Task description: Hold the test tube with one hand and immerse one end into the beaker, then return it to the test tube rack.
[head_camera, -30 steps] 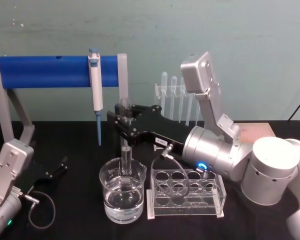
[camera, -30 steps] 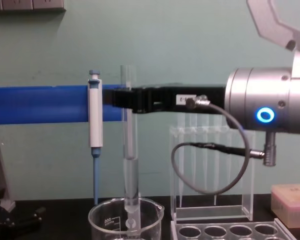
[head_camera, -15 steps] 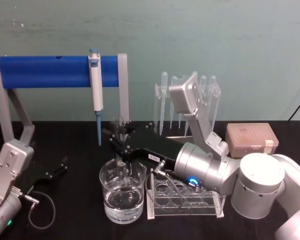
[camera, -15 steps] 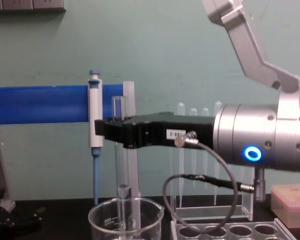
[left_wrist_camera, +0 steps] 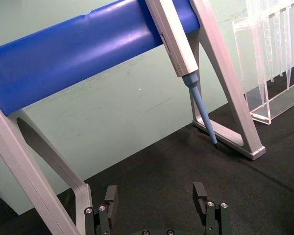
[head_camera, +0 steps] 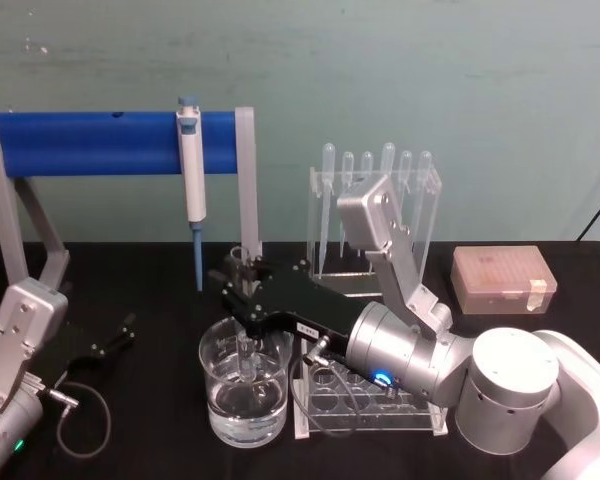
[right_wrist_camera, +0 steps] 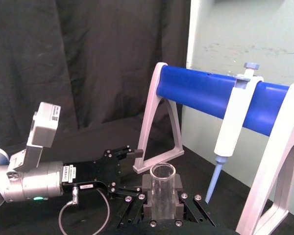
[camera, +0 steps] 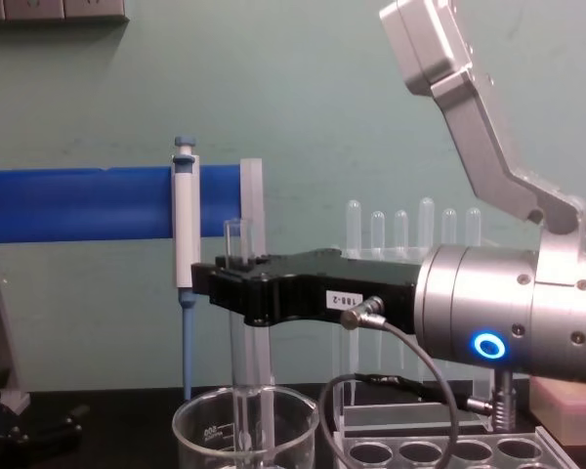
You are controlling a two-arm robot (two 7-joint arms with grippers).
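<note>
Over the last second my right arm has come down, and the test tube [head_camera: 245, 350] has sunk with it deeper into the beaker [head_camera: 215, 400].

Head view: the right pincer [head_camera: 242, 272] sits left of centre, closed on the tube's upper part. The tube stands upright with its lower end inside the beaker; whether it reaches the water I cannot tell. The test tube rack [head_camera: 435, 420] stands just right of the beaker, low in the frame. The left pincer [head_camera: 113, 338] is parked over the surface [head_camera: 150, 290] at lower left.

Left wrist view: the left pincer's fingers [left_wrist_camera: 110, 196] are spread wide and hold nothing. The pipettor [left_wrist_camera: 172, 39] hangs at upper centre.

Right wrist view: the tube's open rim shows at lower centre, clamped snugly from both sides.

Chest view: the tube hangs vertical near the beaker's middle. I judge it best to go down slowly and straight, stop short of the glass floor, then lift clear of the rim before crossing right to the rack. The small white label [camera: 344, 299] on the pincer reads "188-2", and no other writing is legible.
</note>
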